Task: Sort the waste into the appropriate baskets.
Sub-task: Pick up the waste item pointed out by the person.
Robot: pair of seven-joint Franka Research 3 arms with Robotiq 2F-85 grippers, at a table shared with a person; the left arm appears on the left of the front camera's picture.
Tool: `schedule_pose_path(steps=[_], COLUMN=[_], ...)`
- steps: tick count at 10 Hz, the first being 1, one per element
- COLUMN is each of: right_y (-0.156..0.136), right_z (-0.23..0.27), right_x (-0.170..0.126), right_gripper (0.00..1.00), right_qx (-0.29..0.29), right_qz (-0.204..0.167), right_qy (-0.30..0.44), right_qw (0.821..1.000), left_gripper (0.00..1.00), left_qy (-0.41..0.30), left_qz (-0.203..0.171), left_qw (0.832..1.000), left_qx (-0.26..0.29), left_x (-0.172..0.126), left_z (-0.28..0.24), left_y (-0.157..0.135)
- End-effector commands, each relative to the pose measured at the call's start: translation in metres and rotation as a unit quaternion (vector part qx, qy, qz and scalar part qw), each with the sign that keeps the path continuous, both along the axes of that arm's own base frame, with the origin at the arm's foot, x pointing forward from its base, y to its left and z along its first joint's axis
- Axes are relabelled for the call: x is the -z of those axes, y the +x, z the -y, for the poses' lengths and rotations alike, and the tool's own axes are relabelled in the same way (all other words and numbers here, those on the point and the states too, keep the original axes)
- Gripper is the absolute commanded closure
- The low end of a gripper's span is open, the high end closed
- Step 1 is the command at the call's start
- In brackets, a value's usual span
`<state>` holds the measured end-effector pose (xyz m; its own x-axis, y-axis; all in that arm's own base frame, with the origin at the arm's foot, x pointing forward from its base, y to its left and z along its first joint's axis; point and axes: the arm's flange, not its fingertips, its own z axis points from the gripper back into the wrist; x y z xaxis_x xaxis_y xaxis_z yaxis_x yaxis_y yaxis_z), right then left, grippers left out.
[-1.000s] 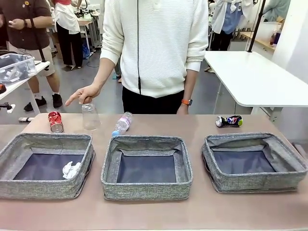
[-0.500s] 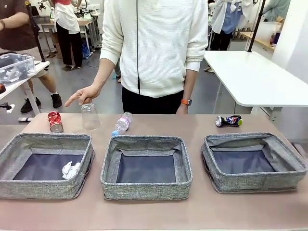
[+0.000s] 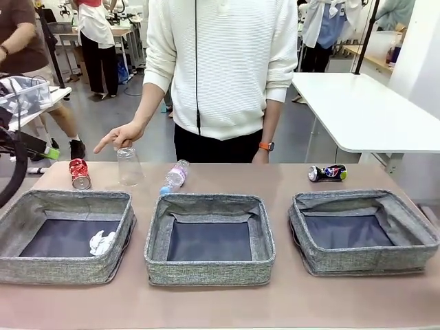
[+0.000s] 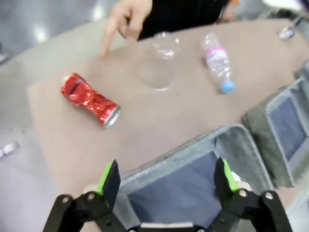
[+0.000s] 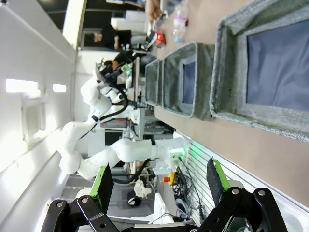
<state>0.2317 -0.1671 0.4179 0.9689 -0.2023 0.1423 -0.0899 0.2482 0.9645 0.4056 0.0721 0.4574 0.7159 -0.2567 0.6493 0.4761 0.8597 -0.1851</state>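
Observation:
Three grey fabric baskets stand in a row: left [image 3: 27,206], middle [image 3: 155,240], right [image 3: 412,237]. A crumpled white paper ball [image 3: 102,243] lies in the left one. Behind them on the table are a crushed red can [image 3: 79,173], a clear plastic cup [image 3: 129,167], a blue-capped bottle [image 3: 175,177] and a dark-blue can [image 3: 327,172]. My left gripper [image 4: 166,179] hangs open above the left basket's far rim [image 4: 193,145], short of the red can [image 4: 89,99]. Well above table height, my right gripper [image 5: 159,179] is open and holds nothing.
A person in a white sweater stands at the far side, one hand [image 3: 120,134] pointing just above the cup. My left arm [image 3: 27,141] enters at the left edge. A white side table [image 3: 371,110] stands far right.
My left arm has swung into the front view from the left edge. The waste, the baskets and the person's pointing hand have stayed put.

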Motion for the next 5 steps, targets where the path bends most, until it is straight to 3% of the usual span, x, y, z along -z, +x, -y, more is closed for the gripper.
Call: schedule_pose_path(steps=[1, 3, 4, 5], right_y=[0.001, 0.001, 0.001, 0.001], right_z=[0.002, 0.002, 0.002, 0.002], right_x=[-0.003, -0.003, -0.003, -0.003], right_gripper=[0.00, 0.00, 0.00, 0.00], right_qx=[0.006, 0.006, 0.006, 0.006], right_qz=[-0.003, -0.003, -0.003, -0.003], right_qy=[0.000, 0.000, 0.000, 0.000], right_qw=[1.000, 1.000, 1.000, 1.000], left_gripper=[0.00, 0.00, 0.00, 0.00], left_qy=[-0.025, -0.007, 0.013, 0.026], left_qz=[-0.020, -0.005, -0.061, -0.074], left_qw=[0.999, 1.000, 0.997, 0.991], left_qx=[0.027, 0.009, -0.048, -0.107], left_x=[-0.011, -0.001, 0.010, 0.014], left_z=[-0.012, -0.003, 0.004, 0.012], left_y=[-0.005, -0.001, 0.026, 0.058])
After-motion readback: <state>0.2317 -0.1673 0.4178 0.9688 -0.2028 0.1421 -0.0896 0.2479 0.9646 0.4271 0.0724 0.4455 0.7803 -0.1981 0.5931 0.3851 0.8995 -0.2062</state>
